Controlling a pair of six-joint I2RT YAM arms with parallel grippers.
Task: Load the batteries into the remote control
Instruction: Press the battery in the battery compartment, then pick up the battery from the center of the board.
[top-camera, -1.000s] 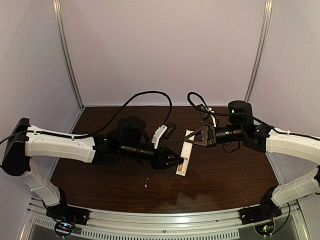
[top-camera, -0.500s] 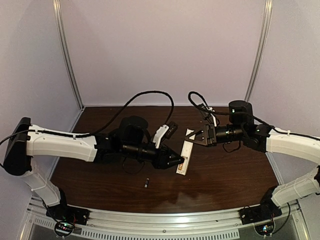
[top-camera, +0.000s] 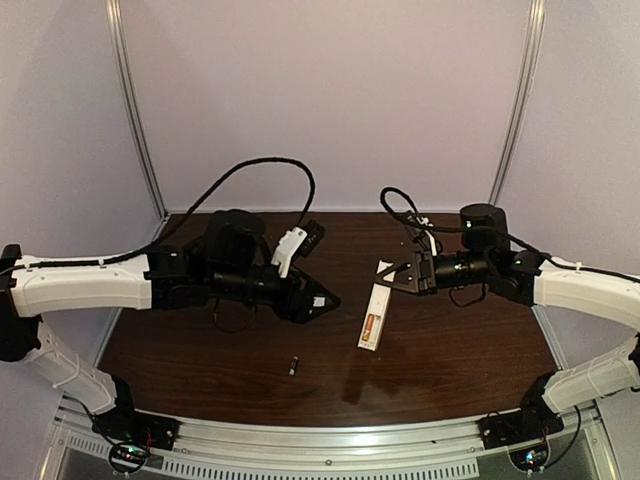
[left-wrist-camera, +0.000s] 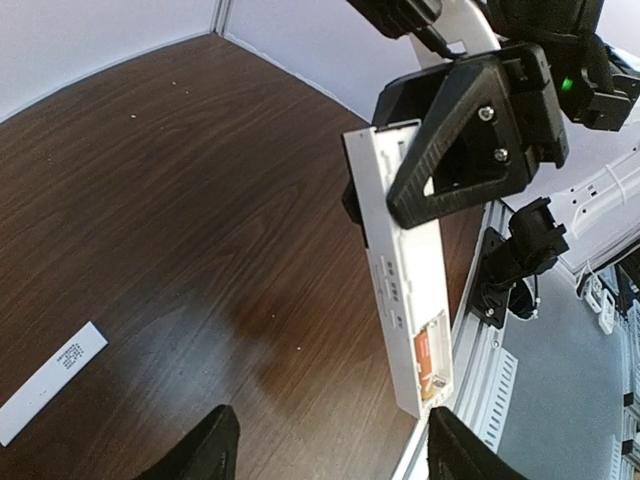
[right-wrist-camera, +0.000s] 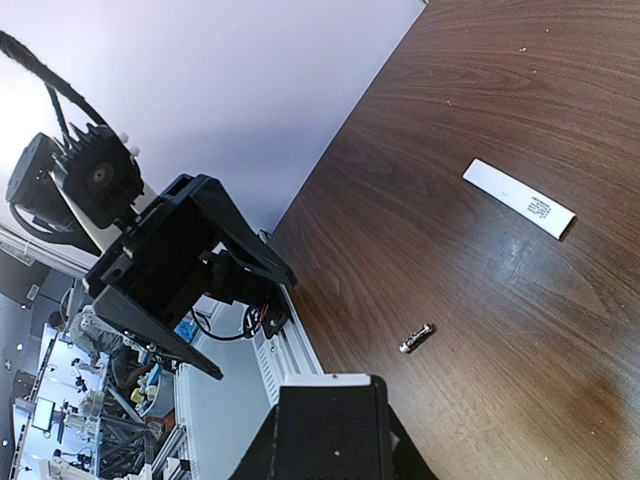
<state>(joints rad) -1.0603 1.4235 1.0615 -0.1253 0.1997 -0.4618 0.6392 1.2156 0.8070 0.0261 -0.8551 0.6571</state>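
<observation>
The white remote control (top-camera: 372, 318) is gripped at its far end by my right gripper (top-camera: 398, 275), its near end down toward the table. An orange battery (left-wrist-camera: 428, 362) lies in the open compartment at the near end of the remote control (left-wrist-camera: 405, 290). My left gripper (top-camera: 326, 300) hovers left of the remote, apart from it; its fingers (left-wrist-camera: 215, 447) stand open with only bare table between them. A black battery (top-camera: 294, 365) with a pale tip lies on the table in front, also visible as the black battery (right-wrist-camera: 416, 338). In the right wrist view my right gripper (right-wrist-camera: 330, 395) covers all but a white edge of the remote control (right-wrist-camera: 325, 380).
A flat white strip with small print (right-wrist-camera: 518, 200) lies on the dark wooden table (top-camera: 450, 360); the same strip (left-wrist-camera: 50, 385) shows in the left wrist view. An aluminium rail (top-camera: 330, 440) runs along the near edge. Pale walls close in the back and sides.
My left gripper has drawn back to the left, away from the remote, and opened. The orange battery stays in the compartment. The right gripper keeps its hold.
</observation>
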